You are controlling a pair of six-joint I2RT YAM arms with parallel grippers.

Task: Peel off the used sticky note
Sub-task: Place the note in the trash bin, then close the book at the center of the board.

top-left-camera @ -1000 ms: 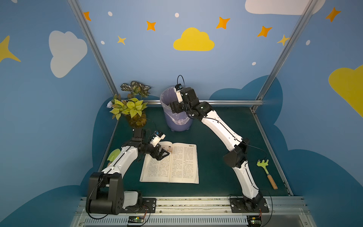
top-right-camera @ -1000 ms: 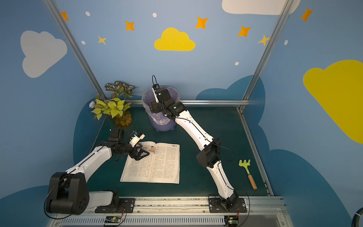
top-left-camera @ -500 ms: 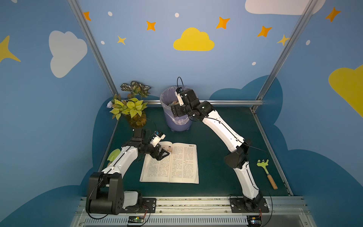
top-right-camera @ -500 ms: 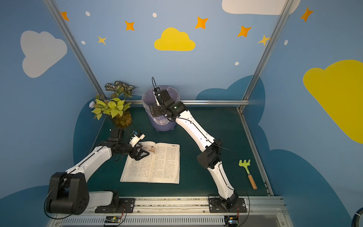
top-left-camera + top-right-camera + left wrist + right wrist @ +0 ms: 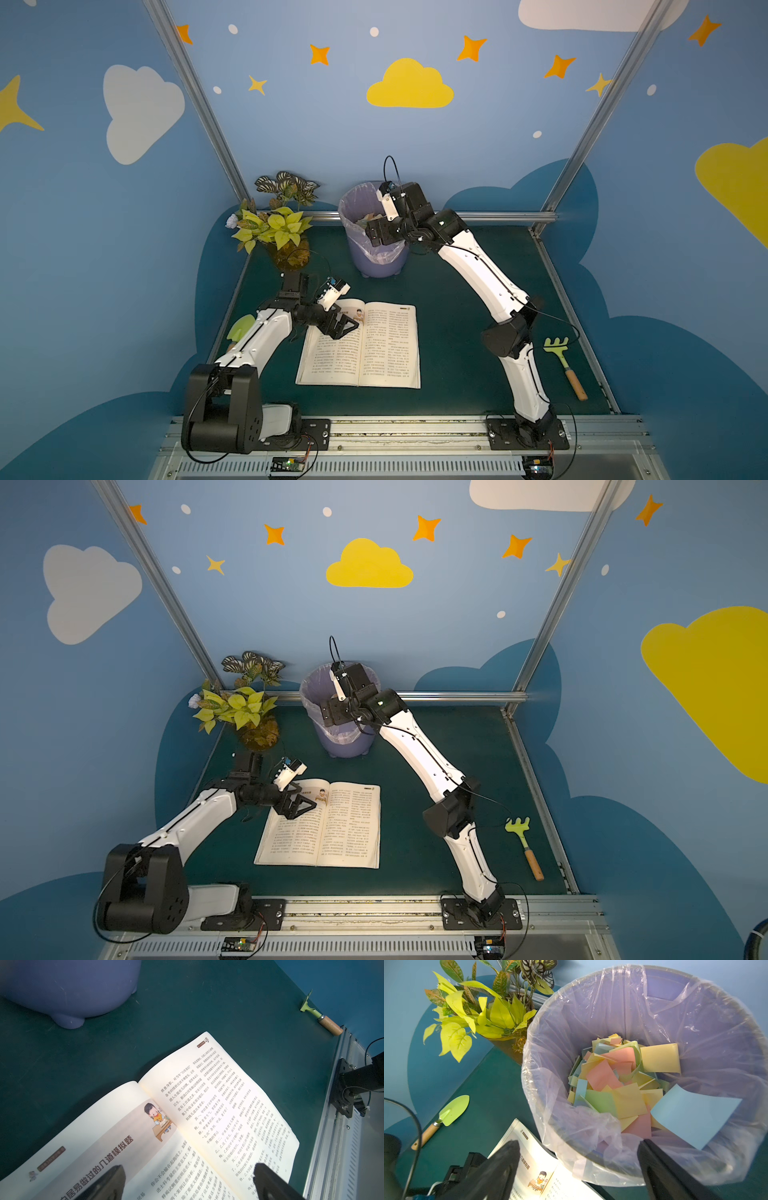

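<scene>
Both top views sit high above the front rail, side by side and far off, angled down toward the back wall, so both take in the whole surface (image 5: 449,353) with the book (image 5: 361,345) and the bin (image 5: 380,259). The left wrist camera rides low and close over the book, facing across the surface to the bin's foot and the rake (image 5: 324,1020). The right wrist camera looks steeply down into the bin from just above its rim, also catching the plant (image 5: 483,1016), the trowel (image 5: 452,1109) and the book's corner.
</scene>
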